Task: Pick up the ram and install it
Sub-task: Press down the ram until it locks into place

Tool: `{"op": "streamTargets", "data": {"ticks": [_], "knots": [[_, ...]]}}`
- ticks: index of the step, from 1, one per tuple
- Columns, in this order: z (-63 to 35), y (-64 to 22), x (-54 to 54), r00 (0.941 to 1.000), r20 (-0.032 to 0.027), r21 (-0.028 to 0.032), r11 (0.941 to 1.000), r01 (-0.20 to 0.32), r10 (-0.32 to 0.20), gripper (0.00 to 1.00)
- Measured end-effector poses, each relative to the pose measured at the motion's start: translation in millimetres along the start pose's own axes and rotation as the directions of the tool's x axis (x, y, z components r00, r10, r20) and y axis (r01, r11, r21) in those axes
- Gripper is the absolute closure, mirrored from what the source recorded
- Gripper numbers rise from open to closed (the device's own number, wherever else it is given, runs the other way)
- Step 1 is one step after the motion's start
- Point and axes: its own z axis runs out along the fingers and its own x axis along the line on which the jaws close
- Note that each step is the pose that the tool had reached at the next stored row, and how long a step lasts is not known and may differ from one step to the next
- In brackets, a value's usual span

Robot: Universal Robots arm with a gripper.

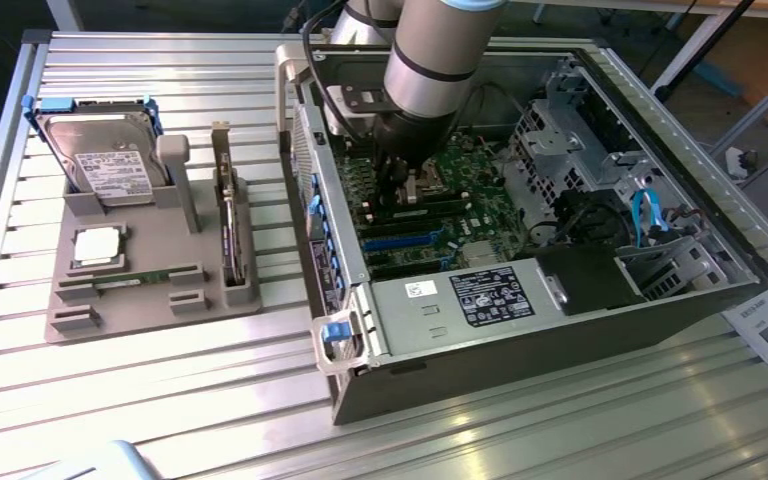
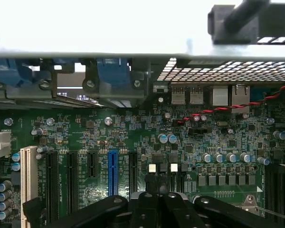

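Observation:
The ram [image 1: 133, 279], a thin green stick, sits in the rear of the two front slots of the grey holder [image 1: 157, 310] on the exterior view's left. My gripper [image 1: 406, 192] is far from it, down inside the open computer case [image 1: 518, 330] just above the green motherboard [image 1: 471, 215]. In the wrist view my gripper [image 2: 156, 205] is shut, its dark fingers [image 2: 145, 209] pressed together with nothing visible between them. It hovers over the motherboard [image 2: 133, 133], near the blue expansion slot [image 2: 113, 173]. Dark memory slots [image 2: 275, 190] run along the board's edge.
The holder also carries a hard drive [image 1: 107, 160], a square silver processor [image 1: 99, 246] and an upright dark expansion card [image 1: 231, 235]. Inside the case are the power supply [image 1: 491, 295], drive cages [image 1: 564, 140] and blue cables [image 1: 647, 215]. A red-black wire [image 2: 228, 108] crosses the board.

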Motion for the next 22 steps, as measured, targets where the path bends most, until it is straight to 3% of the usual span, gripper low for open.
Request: {"op": "streamTargets", "data": {"ticks": [17, 22], "knots": [[1.1, -0.1, -0.1, 1.0, 0.0006, 0.0004, 1.0, 0.0, 0.0, 0.9], [-13.5, 0.5, -0.5, 1.0, 0.0001, -0.0015, 1.0, 0.0, 0.0, 0.9]]}}
